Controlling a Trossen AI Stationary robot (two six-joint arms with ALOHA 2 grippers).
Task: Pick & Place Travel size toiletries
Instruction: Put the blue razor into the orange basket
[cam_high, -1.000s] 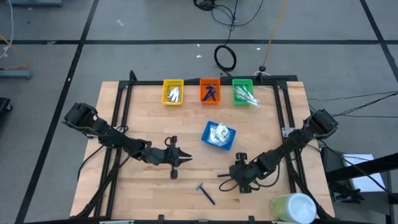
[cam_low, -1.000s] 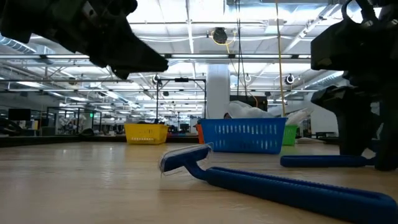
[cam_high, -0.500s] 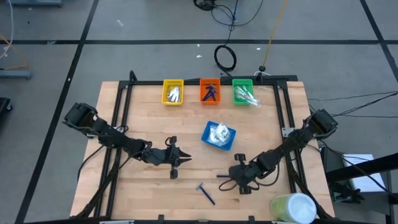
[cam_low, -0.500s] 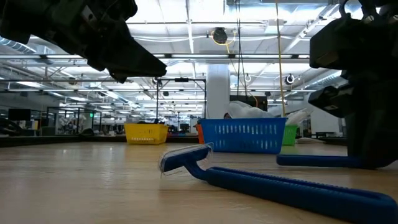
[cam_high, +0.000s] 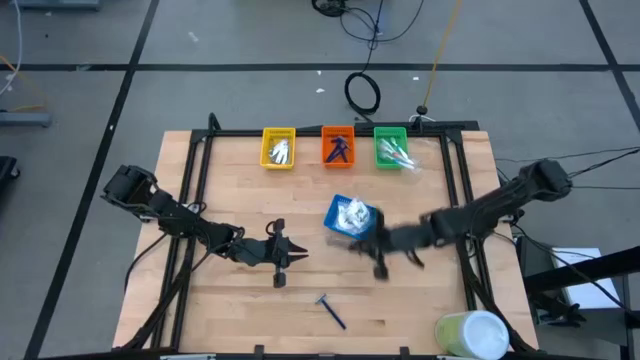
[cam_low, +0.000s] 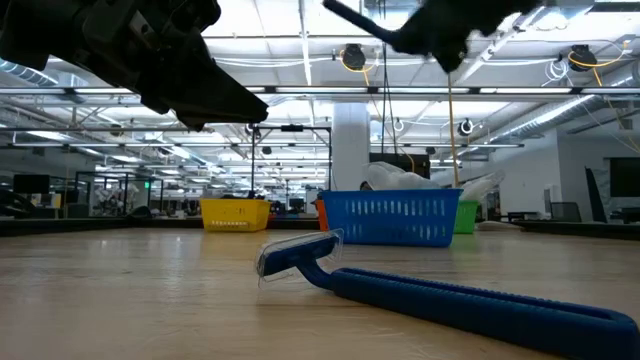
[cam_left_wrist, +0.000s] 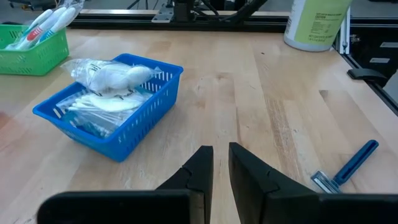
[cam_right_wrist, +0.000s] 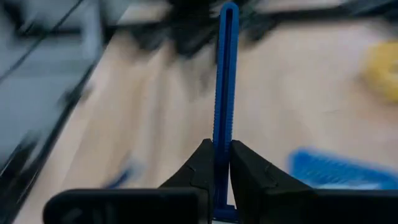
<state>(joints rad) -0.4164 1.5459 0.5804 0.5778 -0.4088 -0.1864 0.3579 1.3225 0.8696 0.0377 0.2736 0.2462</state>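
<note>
My right gripper (cam_high: 372, 246) hangs in the air just near of the blue tray (cam_high: 352, 218), shut on a dark blue razor (cam_right_wrist: 224, 74). The low view shows it high up (cam_low: 400, 38), with the razor's handle (cam_low: 345, 15) sticking out. A second blue razor (cam_high: 330, 310) lies flat on the wood near the front edge (cam_low: 400, 285) (cam_left_wrist: 345, 168). My left gripper (cam_high: 283, 255) waits over the table's left middle, its fingers (cam_left_wrist: 202, 165) all but together with nothing between them. My right gripper pinches the razor's slim handle (cam_right_wrist: 221, 140) between its two fingers. The handle runs on forward past the fingertips, angled up from the fingers. The razor is lifted clear of the table and its handle points upward.
Yellow (cam_high: 278, 147), orange (cam_high: 338, 146) and green (cam_high: 392, 148) trays stand in a row at the far edge. The blue tray holds white packets (cam_left_wrist: 115, 74). A big pale green-and-white cylinder (cam_high: 472, 335) stands at the near right corner. Black rails frame the table.
My right gripper has taken the razor that lay on the table's right near part. It has risen quickly and swung toward the far edge and the blue tray, tipping from pointing steeply down to a gentler downward slant. That razor is now clear of the wood. The other razor has not moved.
</note>
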